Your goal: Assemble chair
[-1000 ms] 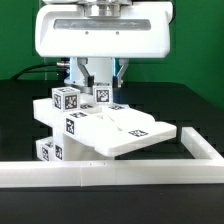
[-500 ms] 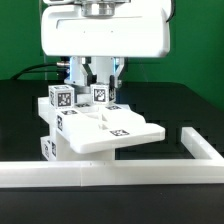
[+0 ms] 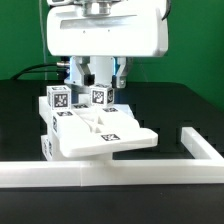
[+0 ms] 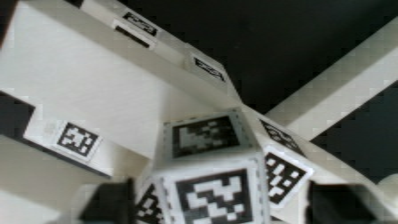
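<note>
The hand [image 3: 99, 82] hangs over the chair [image 3: 95, 130], grip unclear; the wrist view shows tags close, the exterior the desk [image 3: 190, 105].

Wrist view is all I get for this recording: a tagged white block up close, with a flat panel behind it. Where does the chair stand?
Observer: The chair stands on the black table, just behind the front rail of the white border frame.
Operator: Is that block the only one sticking up?
Observer: No. A second tagged block rises at the exterior view's left of your centre block.
Operator: And the fingers?
Observer: The fingers hang on either side of the centre block's top. I cannot tell whether they touch it.
</note>
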Available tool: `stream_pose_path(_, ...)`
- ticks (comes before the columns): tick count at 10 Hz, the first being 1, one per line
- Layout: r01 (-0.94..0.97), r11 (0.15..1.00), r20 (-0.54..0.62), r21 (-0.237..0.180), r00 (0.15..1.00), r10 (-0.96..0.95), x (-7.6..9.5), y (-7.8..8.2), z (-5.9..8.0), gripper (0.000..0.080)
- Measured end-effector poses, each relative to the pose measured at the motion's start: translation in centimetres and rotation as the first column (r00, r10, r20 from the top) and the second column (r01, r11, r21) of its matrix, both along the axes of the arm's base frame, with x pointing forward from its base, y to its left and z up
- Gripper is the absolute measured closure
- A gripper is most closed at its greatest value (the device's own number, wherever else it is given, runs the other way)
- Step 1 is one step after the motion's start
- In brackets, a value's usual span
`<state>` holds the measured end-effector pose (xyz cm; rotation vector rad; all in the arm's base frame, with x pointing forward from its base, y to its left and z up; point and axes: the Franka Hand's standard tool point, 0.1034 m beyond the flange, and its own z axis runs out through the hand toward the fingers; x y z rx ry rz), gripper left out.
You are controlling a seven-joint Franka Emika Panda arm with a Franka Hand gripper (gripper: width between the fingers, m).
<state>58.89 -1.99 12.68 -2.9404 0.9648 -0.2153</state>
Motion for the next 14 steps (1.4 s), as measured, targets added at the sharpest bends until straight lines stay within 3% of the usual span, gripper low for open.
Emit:
stream_pose_path(1,-0.087,0.996,-0.001,-0.012,0.996,0.087,0.02,0.03,0.0,0.0192)
stream_pose_path(7,-0.467,0.882,-0.02,-0.065,0.884,0.467,-0.05,0.15,-0.07,0.015)
stream_pose_path(10,-0.753,0.65,-0.068,-0.101,0.657,0.751,-0.22,-0.53,-0.23,0.015)
stream_pose_path(13,-0.889,0.442,-0.104,-0.122,0.454,0.885,-0.23,-0.36,-0.29,0.015)
stream_pose_path(14,-0.904,0.41,-0.11,-0.123,0.423,0.899,-0.23,-0.34,-0.29,0.015)
